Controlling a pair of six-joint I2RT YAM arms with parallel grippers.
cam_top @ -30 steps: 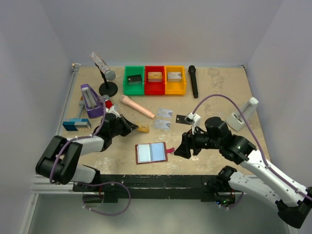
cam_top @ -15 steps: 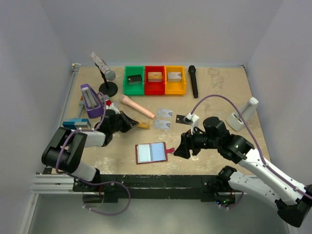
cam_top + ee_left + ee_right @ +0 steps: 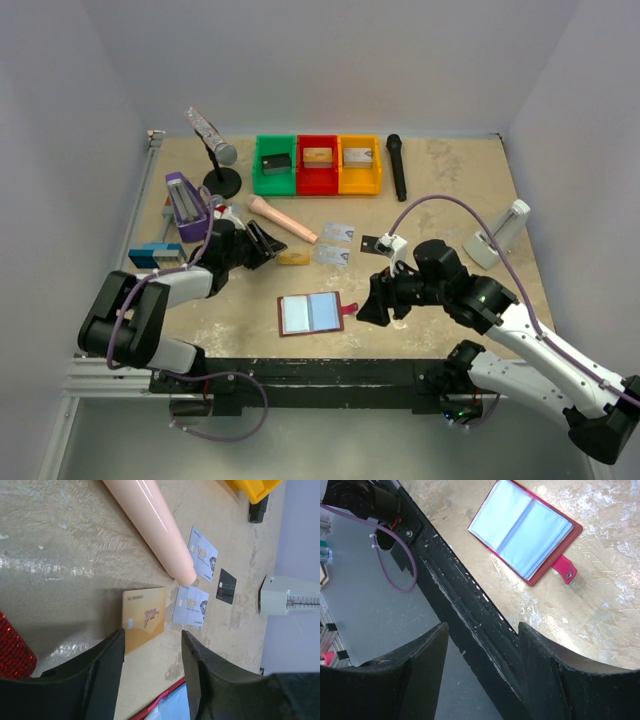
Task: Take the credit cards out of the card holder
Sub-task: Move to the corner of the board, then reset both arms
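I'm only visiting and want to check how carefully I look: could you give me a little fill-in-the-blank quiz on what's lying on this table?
1. The thin flat card lying between the left gripper's open jaws is ____ in colour.
2. ____ pale silver cards marked VIP lie by the tip of the peach-pink smooth cylinder.
3. The dark red folding card holder lies ____, clear blue-grey pockets facing up.
4. Between the green plastic bin and the yellow plastic bin sits a ____ one.
Missing words: gold; two; open; red.
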